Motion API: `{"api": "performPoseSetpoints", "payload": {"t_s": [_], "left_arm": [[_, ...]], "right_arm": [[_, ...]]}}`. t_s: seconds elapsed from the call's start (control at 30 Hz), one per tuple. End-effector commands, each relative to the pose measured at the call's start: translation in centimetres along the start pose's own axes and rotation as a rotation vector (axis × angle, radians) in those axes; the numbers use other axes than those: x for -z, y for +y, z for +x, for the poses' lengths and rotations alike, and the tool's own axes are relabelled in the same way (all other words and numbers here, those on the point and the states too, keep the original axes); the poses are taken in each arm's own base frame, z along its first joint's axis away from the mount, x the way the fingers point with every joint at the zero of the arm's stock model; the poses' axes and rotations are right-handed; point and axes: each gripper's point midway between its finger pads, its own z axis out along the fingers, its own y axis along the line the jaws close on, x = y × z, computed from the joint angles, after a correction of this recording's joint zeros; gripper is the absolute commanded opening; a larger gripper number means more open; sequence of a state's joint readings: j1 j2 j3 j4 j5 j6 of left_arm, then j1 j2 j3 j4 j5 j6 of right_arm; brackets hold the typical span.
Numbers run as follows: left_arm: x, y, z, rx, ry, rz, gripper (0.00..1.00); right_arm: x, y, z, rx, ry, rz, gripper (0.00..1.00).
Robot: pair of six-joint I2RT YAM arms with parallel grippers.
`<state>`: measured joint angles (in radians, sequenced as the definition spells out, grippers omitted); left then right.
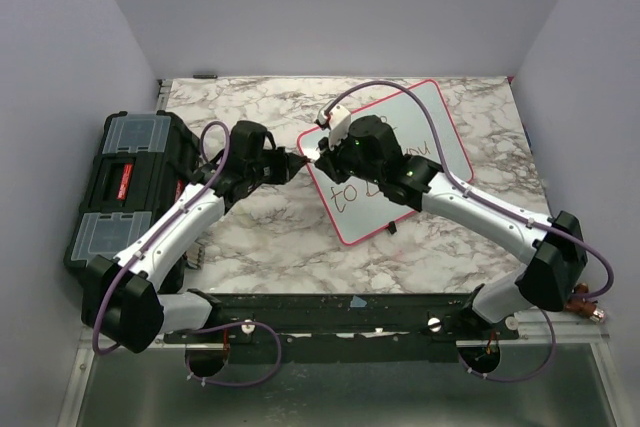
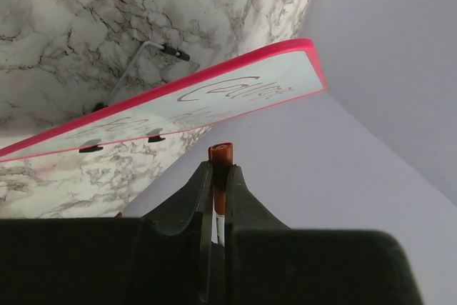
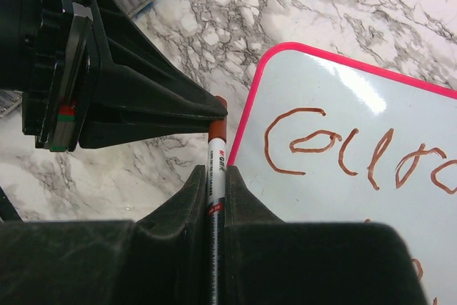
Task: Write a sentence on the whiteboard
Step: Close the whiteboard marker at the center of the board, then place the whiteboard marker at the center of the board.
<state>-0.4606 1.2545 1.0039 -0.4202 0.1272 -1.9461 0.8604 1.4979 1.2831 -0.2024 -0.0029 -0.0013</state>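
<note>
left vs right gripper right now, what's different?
The left gripper pinches the marker's brown end; the right gripper clamps its white barrel. In the top view the left one sits over the marble table, the right one over the whiteboard's edge. Shared: both shut on the same marker, tips almost meeting.

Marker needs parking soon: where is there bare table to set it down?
Three bare patches of table: near, between left arm, whiteboard and front rail; far left, between toolbox and whiteboard by the back wall; far right, between whiteboard and side wall. Crowded: the whiteboard's left edge, where left gripper and right gripper both clamp the marker.
</note>
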Motion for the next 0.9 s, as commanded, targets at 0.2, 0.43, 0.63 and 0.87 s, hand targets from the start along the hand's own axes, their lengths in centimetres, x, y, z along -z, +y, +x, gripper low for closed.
{"api": "performPoseSetpoints", "payload": {"t_s": [0.2, 0.43, 0.63, 0.87], "left_arm": [[5.5, -2.6, 6.2, -0.087, 0.264, 0.157, 0.0], [7.2, -3.6, 6.9, -0.125, 0.316, 0.271, 0.0], [8.7, -4.4, 6.9, -0.163, 0.296, 0.334, 0.0], [10.6, -5.4, 7.1, -0.17, 0.295, 0.412, 0.0]], "right_arm": [[-3.2, 0.3, 0.5, -0.004, -0.017, 0.031, 0.01], [-4.7, 0.9, -1.1, -0.15, -0.053, 0.026, 0.01], [-5.5, 1.1, -2.8, -0.301, -0.064, 0.041, 0.01], [-6.2, 1.3, -3.9, -0.512, -0.056, 0.029, 0.01]]}}
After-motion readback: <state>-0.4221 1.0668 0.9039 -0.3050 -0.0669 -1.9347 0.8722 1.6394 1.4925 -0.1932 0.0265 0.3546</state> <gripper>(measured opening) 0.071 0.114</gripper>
